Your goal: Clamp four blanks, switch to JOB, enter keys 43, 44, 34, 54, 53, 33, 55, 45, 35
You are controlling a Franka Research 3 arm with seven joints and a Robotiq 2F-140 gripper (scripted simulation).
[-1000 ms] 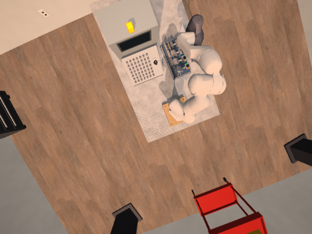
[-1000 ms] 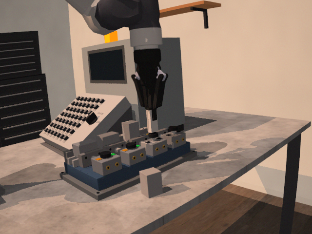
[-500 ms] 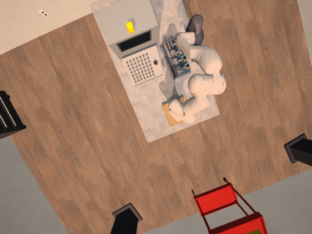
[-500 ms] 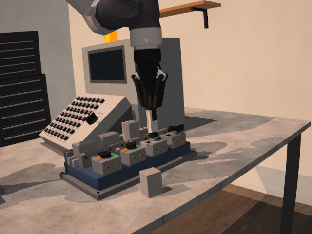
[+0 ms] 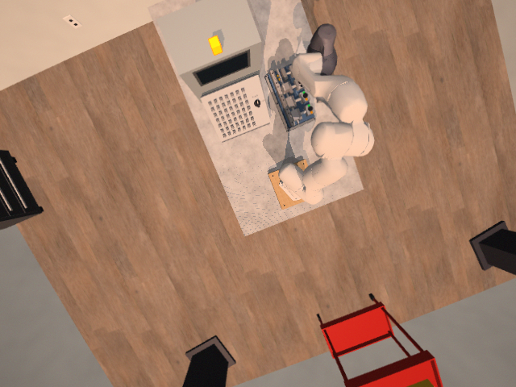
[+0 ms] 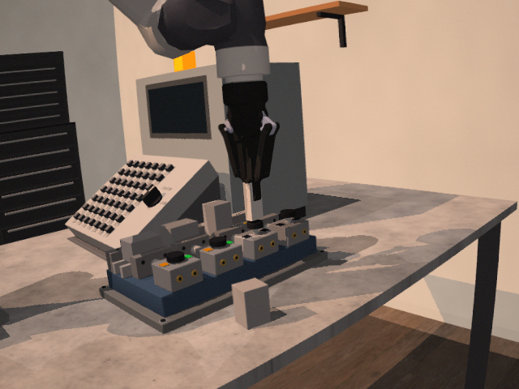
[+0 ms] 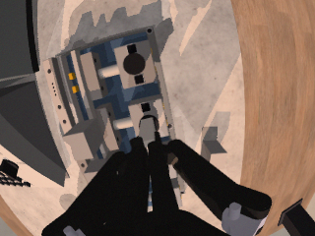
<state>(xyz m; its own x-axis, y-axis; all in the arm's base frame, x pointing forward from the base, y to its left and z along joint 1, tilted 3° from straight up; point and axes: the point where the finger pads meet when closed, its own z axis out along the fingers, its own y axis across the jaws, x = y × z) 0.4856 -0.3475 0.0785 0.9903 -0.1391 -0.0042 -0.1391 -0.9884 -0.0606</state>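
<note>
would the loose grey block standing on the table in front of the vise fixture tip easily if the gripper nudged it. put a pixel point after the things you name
The loose block (image 6: 251,305) stands on its short end, taller than wide, so a high push would probably topple it, while a low one might slide it. Its flat faces and square edges suggest it won't roll. It looks solid and stiff, so squeezing probably wouldn't deform it.

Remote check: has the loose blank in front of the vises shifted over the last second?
No; the blank stands in the same spot beside the vise base.
</note>
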